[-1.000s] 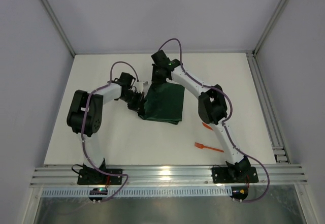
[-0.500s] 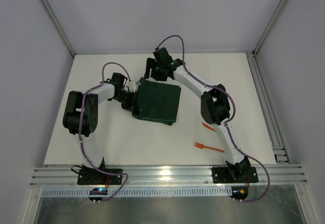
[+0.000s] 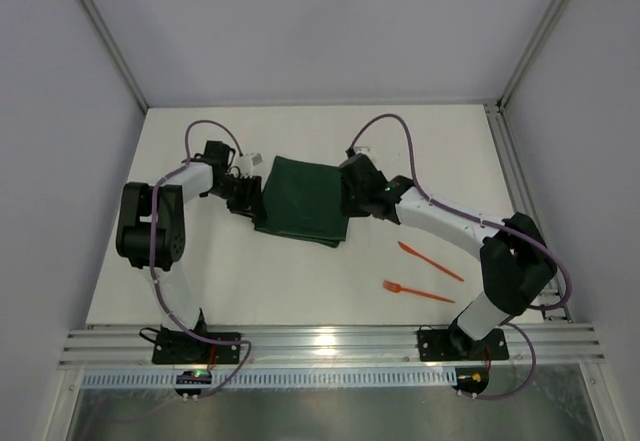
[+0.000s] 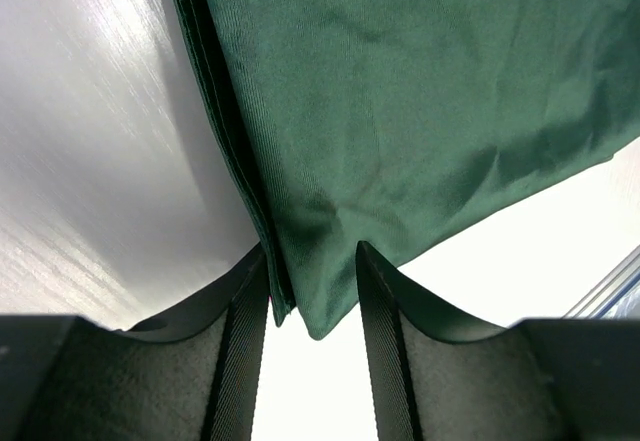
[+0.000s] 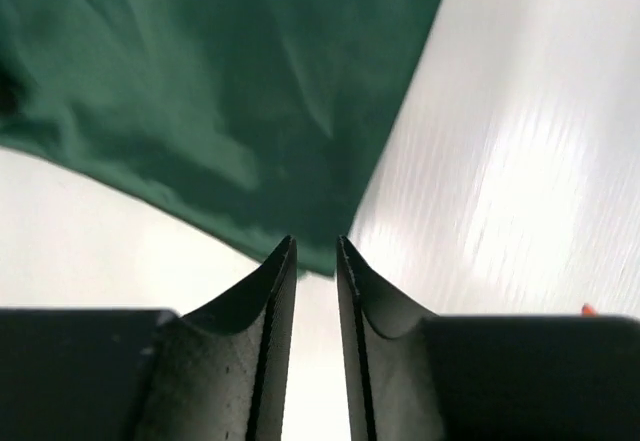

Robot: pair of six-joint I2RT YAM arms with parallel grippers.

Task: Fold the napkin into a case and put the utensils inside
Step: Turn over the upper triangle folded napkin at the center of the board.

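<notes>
Two robot arms flank a folded dark green napkin on a white table, with two orange utensils lying nearer.

Toward the near right of the table [image 3: 300, 291], an orange fork [image 3: 417, 292] lies flat, its broader end pointing left. Just beyond it, apart from it and set at a different angle, lies a second slim orange utensil [image 3: 430, 261]. Farther in, around the middle of the table, the napkin [image 3: 302, 201] lies folded into a rough rectangle, with layered edges showing along one side. The left gripper [image 3: 245, 193] sits low at the napkin's left edge, its fingers [image 4: 245, 311] parted, with a corner of the cloth lying loosely between them. The right gripper [image 3: 350, 193] sits at the napkin's right edge. Its fingers [image 5: 275, 291] stand only narrowly apart with bare table showing through the gap, and a corner of the cloth lies well below their tips.
</notes>
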